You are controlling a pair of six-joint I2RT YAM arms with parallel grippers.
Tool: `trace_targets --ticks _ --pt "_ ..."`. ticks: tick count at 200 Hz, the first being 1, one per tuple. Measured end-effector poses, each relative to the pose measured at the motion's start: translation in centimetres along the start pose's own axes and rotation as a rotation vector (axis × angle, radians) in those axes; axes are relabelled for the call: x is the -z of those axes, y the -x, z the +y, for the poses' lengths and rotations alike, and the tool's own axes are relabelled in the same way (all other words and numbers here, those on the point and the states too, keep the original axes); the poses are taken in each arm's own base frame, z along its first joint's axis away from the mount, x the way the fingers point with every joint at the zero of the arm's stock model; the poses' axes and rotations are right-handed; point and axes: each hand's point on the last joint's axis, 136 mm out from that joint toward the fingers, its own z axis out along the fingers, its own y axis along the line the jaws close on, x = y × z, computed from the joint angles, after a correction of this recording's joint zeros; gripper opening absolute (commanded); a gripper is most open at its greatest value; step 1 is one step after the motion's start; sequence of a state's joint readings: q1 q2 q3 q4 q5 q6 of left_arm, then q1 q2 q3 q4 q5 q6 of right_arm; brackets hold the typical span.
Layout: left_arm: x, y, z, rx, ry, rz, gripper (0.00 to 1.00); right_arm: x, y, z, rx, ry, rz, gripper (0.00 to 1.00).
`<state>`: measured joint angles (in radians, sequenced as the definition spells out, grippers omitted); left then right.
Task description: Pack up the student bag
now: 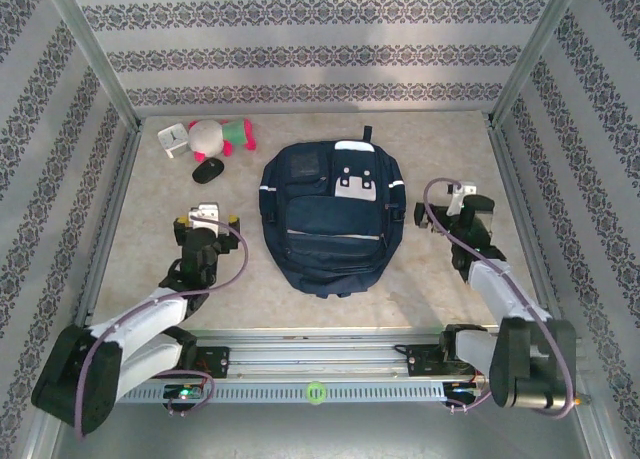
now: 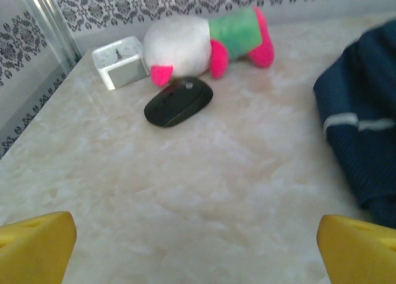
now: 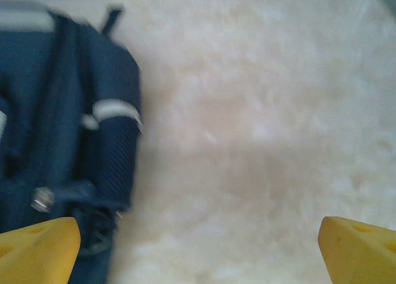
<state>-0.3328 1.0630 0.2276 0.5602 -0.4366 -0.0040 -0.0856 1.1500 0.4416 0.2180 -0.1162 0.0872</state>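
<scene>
The student bag [image 1: 330, 214] is navy blue with a grey-white front patch and thin pale stripes, and the worktop [image 1: 440, 279] under it is marbled pale beige. The plush toy [image 2: 204, 43] is white, green and hot pink, the mouse [image 2: 178, 102] glossy black and the clock [image 2: 120, 61] white. The walls [image 1: 300, 54] are pale grey with bands of dark damask print, and the left gripper [image 2: 197, 253] and right gripper [image 3: 198, 253] have yellow fingers [image 2: 37, 247].
</scene>
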Motion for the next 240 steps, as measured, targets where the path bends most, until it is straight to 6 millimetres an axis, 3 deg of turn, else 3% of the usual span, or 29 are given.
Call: trace_targets --ticks 23,54,77,105,118,146,173,193,219,240 --pt "-1.8 -2.0 -0.3 -0.063 0.022 0.001 0.99 -1.8 -2.6 -0.5 0.009 -0.003 0.063 0.98" --pt "-4.4 -4.0 -1.4 -0.173 0.024 0.006 0.99 -3.1 -1.2 -0.1 0.037 0.024 -0.007 0.98" --pt "-4.5 -3.1 -0.7 -0.140 0.038 -0.054 0.99 -3.6 0.4 0.1 0.048 0.035 -0.056 0.98" --pt "-5.4 -2.5 1.6 -0.055 0.035 -0.090 0.99 -3.1 2.0 0.6 0.060 0.059 -0.135 0.98" --pt "-6.5 -2.2 2.1 -0.026 0.037 -0.068 0.99 -2.6 2.1 1.1 0.066 0.082 -0.173 0.98" --pt "-8.7 0.5 3.1 0.063 0.038 -0.081 0.99 -2.0 1.3 2.9 0.119 0.099 -0.206 0.98" --pt "-8.8 0.1 3.7 0.098 0.038 -0.065 0.99 -3.6 1.1 2.6 0.127 0.061 -0.251 0.98" --pt "-8.2 -1.2 3.4 0.101 0.023 -0.040 0.99 -4.7 -1.0 1.8 0.118 0.032 -0.181 0.98" --pt "-7.3 -2.8 3.4 0.104 0.020 -0.016 0.99 -4.8 0.3 1.8 0.117 0.035 -0.213 0.98" --pt "-7.5 -2.6 3.4 0.111 0.019 -0.016 0.99 -4.9 1.7 1.9 0.118 0.037 -0.245 0.98"
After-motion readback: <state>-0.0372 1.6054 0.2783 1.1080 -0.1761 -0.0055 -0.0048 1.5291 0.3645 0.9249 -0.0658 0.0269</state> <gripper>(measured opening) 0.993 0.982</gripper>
